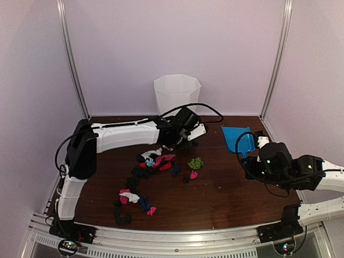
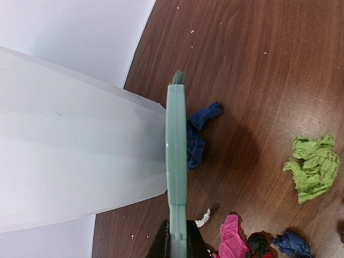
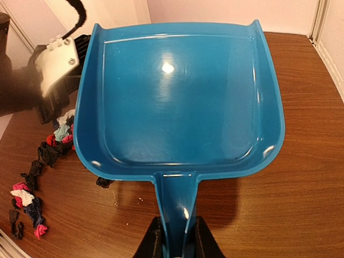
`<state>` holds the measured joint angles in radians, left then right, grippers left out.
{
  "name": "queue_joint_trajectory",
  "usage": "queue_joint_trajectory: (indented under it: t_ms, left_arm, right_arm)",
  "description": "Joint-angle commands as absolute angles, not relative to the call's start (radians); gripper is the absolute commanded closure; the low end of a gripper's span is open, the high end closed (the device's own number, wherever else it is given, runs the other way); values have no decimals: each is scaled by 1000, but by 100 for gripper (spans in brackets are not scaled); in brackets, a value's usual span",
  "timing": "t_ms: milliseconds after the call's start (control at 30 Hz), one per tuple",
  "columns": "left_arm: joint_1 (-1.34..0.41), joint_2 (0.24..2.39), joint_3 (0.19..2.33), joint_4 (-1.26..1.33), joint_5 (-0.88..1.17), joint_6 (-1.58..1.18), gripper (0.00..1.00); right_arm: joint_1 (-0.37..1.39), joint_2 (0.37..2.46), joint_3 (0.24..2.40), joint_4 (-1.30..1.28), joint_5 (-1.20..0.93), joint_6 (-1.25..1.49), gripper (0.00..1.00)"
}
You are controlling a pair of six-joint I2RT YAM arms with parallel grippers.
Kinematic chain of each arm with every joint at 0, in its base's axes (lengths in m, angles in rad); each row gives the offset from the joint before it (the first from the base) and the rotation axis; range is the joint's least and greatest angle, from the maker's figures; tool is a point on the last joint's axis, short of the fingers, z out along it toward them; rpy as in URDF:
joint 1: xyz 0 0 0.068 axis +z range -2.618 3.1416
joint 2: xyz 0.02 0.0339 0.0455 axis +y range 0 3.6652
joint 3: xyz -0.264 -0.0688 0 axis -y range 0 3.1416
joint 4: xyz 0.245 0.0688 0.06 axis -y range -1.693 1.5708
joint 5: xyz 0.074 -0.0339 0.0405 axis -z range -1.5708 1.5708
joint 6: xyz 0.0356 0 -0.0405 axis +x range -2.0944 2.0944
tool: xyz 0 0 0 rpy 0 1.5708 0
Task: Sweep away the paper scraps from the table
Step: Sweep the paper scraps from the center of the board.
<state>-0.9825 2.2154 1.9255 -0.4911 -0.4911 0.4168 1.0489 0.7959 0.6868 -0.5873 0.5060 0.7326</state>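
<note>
Scraps (image 1: pixel 156 160): all loose on table (image 1: pixel 226 199); none swept.
Left gripper (image 2: pixel 177 243): clamped on brush (image 2: pixel 176 156).
Right gripper (image 3: pixel 176 237): clamped on empty dustpan (image 3: pixel 180 97).

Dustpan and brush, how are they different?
The dustpan is bright blue; the brush is pale green. The dustpan is a wide, empty scoop; the brush shows only a thin edge. The right gripper holds the dustpan, away from the paper scraps; the left gripper holds the brush beside them. Both are clamped at one end.
</note>
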Motion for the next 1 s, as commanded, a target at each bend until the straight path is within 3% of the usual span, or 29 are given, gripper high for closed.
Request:
queue_joint_trajectory:
  t_ms: [0,300,467,967]
  left_arm:
    - [-957,2290,2026,-380,-568,475,100]
    - [-931,2399,2097,-419,-569,488,100]
    - [-932,2404,2092,-522,-459,465,100]
    - [-1066,2176,1776,-646,-320,381,100]
  right_arm:
    - [1057,791,680,-576,532,727,100]
    - [1058,800,680,-573,533,724,100]
    - [1058,802,680,-574,534,725,100]
    - [1064,787,683,-582,532,733,100]
